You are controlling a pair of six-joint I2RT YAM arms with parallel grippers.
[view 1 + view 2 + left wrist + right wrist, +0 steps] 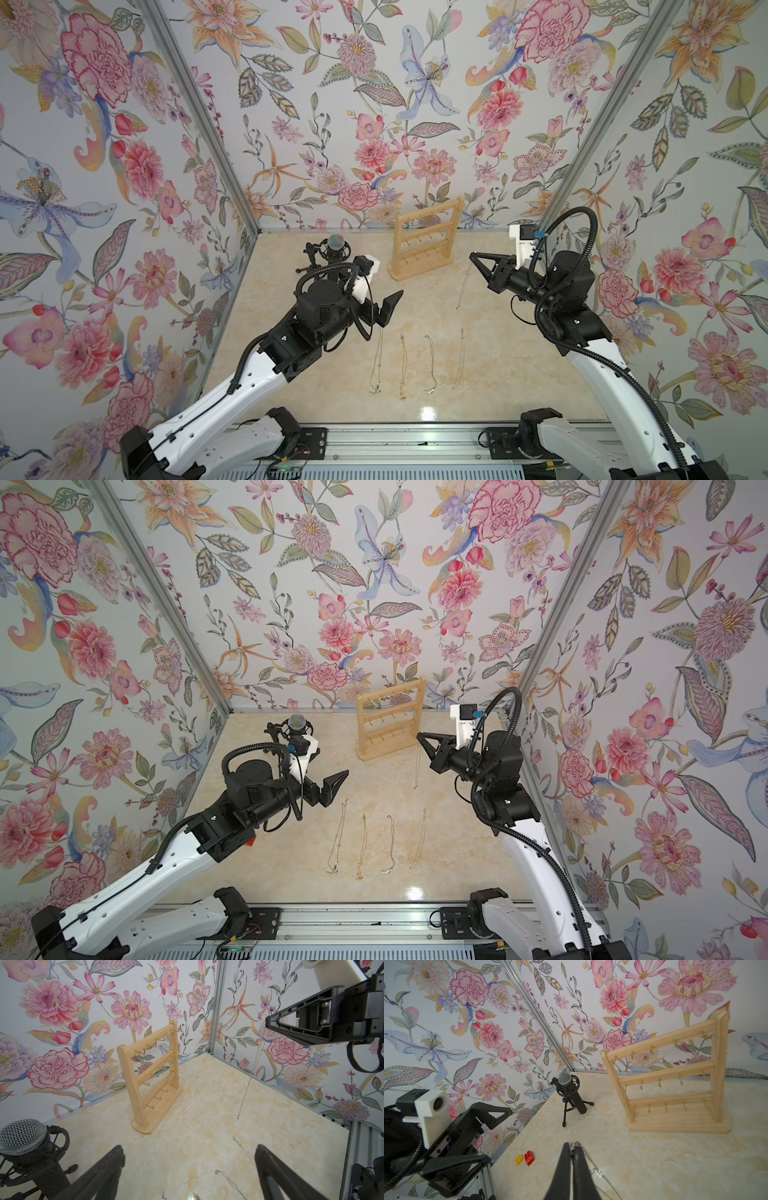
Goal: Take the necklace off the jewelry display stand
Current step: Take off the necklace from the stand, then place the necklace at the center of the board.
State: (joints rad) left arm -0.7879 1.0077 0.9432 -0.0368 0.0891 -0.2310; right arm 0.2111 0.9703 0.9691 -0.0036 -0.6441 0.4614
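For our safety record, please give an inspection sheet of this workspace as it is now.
Surface: glossy marble-look tabletop, nothing spilled.
Job's things: jewelry display stand upright, hooks look bare; necklace hangs from the right gripper; four more necklaces lie in a row.
Clutter: microphone; red brick, yellow brick side by side.
Grippers: left gripper open, empty; right gripper shut on the necklace.
Cables: black hoses loop over both arms; thin wires by the front rail.
Surroundings: floral walls on three sides.

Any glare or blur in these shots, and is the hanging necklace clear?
In both top views, a glare patch sits on the table near its front edge, and the hanging necklace is faint. In the left wrist view, the left end effector is soft, close to the lens; the necklace shows more clearly.
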